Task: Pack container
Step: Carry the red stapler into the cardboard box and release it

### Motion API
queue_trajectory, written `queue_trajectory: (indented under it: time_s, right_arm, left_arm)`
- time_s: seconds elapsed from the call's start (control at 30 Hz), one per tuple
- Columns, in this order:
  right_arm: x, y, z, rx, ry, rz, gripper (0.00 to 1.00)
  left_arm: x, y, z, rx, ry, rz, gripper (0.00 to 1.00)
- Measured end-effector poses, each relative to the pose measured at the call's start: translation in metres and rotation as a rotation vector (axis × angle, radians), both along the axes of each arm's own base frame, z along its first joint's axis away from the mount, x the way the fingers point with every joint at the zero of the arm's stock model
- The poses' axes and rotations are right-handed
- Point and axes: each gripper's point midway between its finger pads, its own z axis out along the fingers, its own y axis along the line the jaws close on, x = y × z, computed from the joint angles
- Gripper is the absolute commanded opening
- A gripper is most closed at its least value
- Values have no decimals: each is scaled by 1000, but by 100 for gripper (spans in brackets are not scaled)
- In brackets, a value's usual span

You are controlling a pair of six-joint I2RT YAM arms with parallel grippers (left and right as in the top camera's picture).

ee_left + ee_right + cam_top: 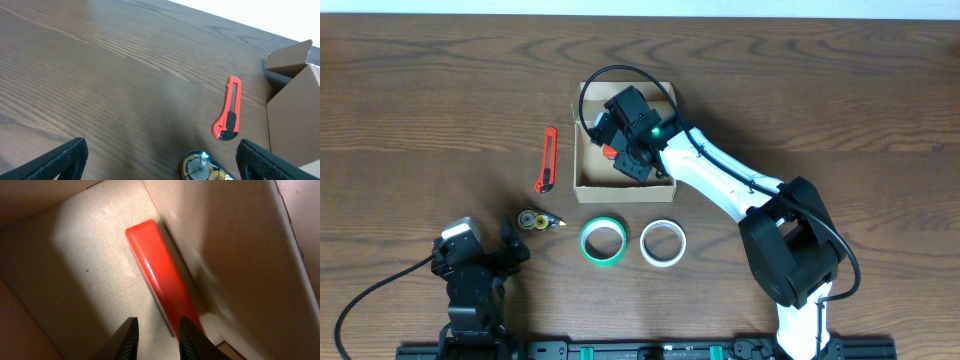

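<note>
The container (577, 150) is a tan cardboard box, open at the top, at the table's middle; its wall also shows in the left wrist view (295, 115). My right gripper (626, 162) reaches down inside it. In the right wrist view its fingers (156, 336) stand slightly apart with nothing between them, just above the box floor (75, 270). A red block-shaped item (160, 275) lies on that floor along the wall, touching or just behind the right finger. My left gripper (483, 242) is open and empty near the front left (160, 157).
A red box cutter (548, 160) (231, 107) lies left of the box. A correction-tape dispenser (535, 220) (202, 169) lies just ahead of my left gripper. A green tape roll (603, 241) and a white tape roll (663, 243) lie in front of the box.
</note>
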Motion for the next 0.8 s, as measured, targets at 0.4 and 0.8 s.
queue_trajectory:
  time_s: [0.4,0.8]
  right_arm:
    - [14,10,22,44,-45,-23,55]
    - [-14,-13,130,193,-60,-234,99]
  left_arm:
    - [0,0,0,0,0,0,96]
    - [0,0,0,0,0,0,95]
